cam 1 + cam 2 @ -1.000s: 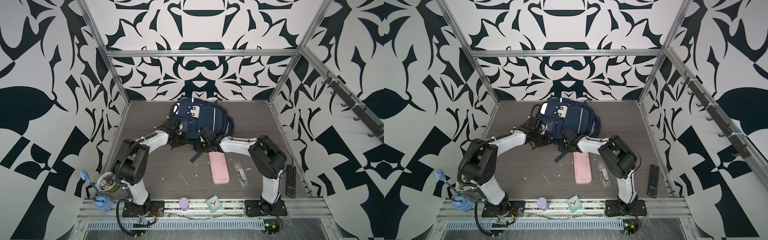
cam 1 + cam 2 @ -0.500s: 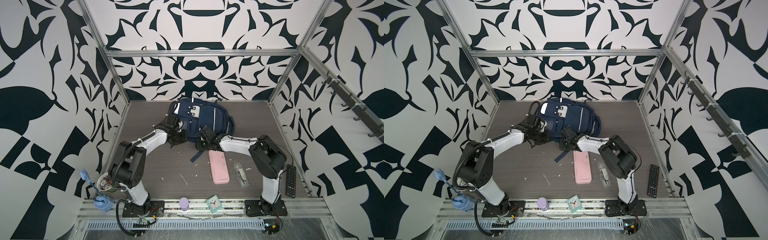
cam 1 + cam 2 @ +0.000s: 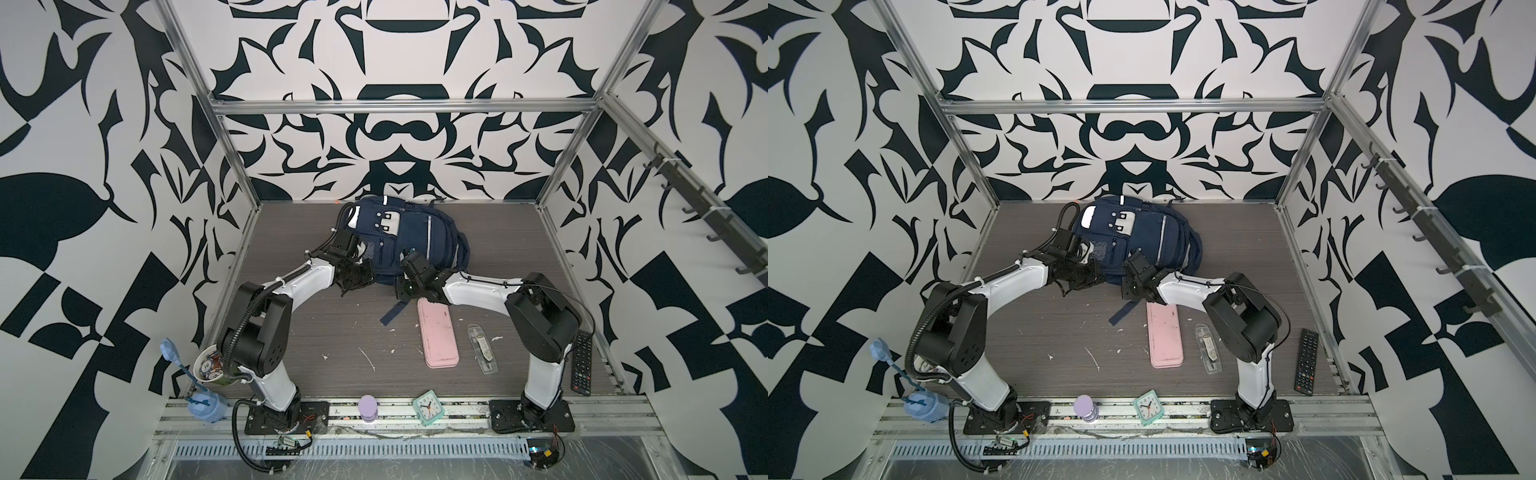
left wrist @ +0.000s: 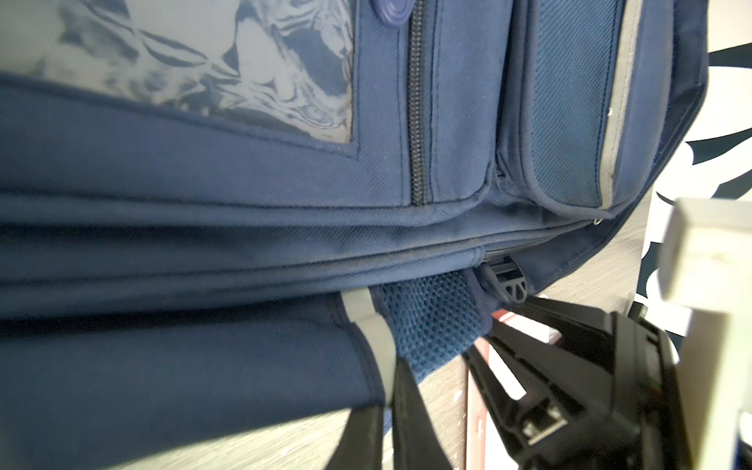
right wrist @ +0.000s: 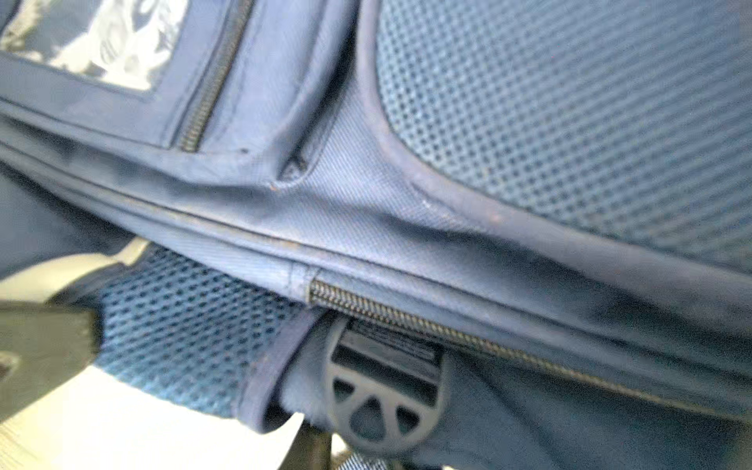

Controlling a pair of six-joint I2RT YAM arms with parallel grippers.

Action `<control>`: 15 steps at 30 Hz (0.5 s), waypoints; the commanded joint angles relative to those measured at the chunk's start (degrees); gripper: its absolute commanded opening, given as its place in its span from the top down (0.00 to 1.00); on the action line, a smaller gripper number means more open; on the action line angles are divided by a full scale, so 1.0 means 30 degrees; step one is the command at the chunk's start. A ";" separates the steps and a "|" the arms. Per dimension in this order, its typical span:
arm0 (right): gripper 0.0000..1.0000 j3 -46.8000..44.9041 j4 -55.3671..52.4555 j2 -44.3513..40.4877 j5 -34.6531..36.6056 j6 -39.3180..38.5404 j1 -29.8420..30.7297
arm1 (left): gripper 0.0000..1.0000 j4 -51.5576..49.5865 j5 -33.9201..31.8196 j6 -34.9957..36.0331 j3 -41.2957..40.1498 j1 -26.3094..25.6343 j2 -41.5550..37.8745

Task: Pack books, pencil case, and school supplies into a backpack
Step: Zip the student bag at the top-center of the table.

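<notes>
Black-and-white patterned walls on an aluminium frame close in three sides of a grey wood-grain bench (image 3: pixel 316 332), which lies bare along its left side and in both far corners. The backpack (image 3: pixel 409 245) lies flat at the far middle, close to the back wall. A strap (image 3: pixel 392 318) trails from its near edge toward the front. The zip stretches seen in the wrist views are closed, so its contents are hidden. The left pincer (image 3: pixel 360 275) is clenched against the backpack's near left edge; whether fabric is pinched cannot be told. The right pincer (image 3: pixel 404 287) presses at the near edge by a black buckle (image 5: pixel 384 390), and its jaw state cannot be told. The pencil case (image 3: pixel 437 332) lies lengthwise on the bench, its far end just beside the right pincer. The school supplies (image 3: pixel 482 349) packet lies to its right, not touching it. A black remote (image 3: pixel 582 361) lies at the right edge. At the front left corner a paper cup (image 3: pixel 198 365) holds coloured round tokens. A teal alarm clock (image 3: pixel 428 407) and a lilac bottle (image 3: pixel 368 408) stand on the front rail.
</notes>
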 commanded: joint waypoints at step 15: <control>0.98 0.0343 -0.2663 -0.1679 -0.0116 -0.1206 0.0273 | 0.90 -0.0435 0.0175 0.0728 0.0906 0.1883 -0.0007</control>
